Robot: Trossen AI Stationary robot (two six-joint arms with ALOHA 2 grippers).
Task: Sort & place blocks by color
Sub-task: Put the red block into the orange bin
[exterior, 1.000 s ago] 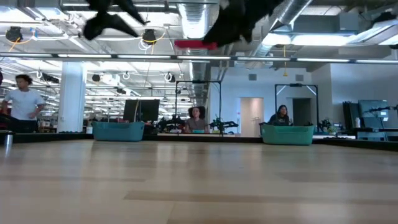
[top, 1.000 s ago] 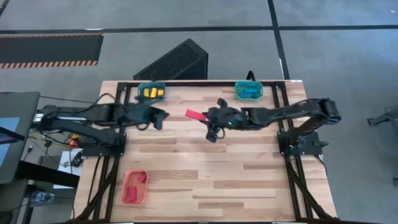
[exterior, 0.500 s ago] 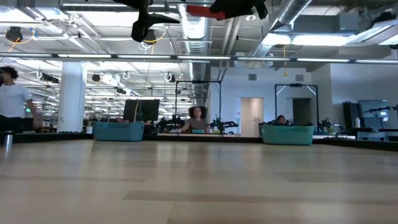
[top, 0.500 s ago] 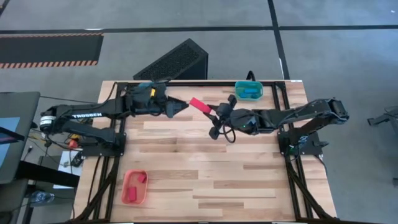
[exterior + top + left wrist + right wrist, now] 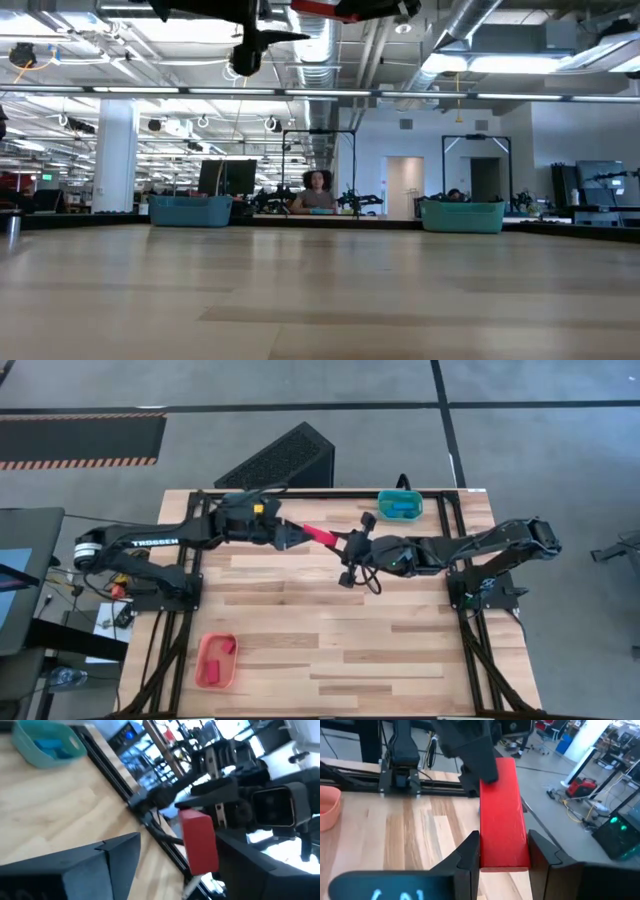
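Red bar block (image 5: pixel 503 815), smooth, long, rectangular

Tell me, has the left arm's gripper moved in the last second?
Yes. In the high view the left gripper has swung from near the table's left side toward its middle, up to the red bar held by the right gripper.

Bar (image 5: pixel 322 536): being held above the table (image 5: pixel 330 650), at mid-width near its far edge, between the two grippers.
Left gripper (image 5: pixel 292 536): being positioned at the bar's left end.
Right gripper (image 5: pixel 346 544): being kept at the bar's right end.
Trays: one (image 5: pixel 400 505) lying at far right, one (image 5: pixel 215 661) at near left.
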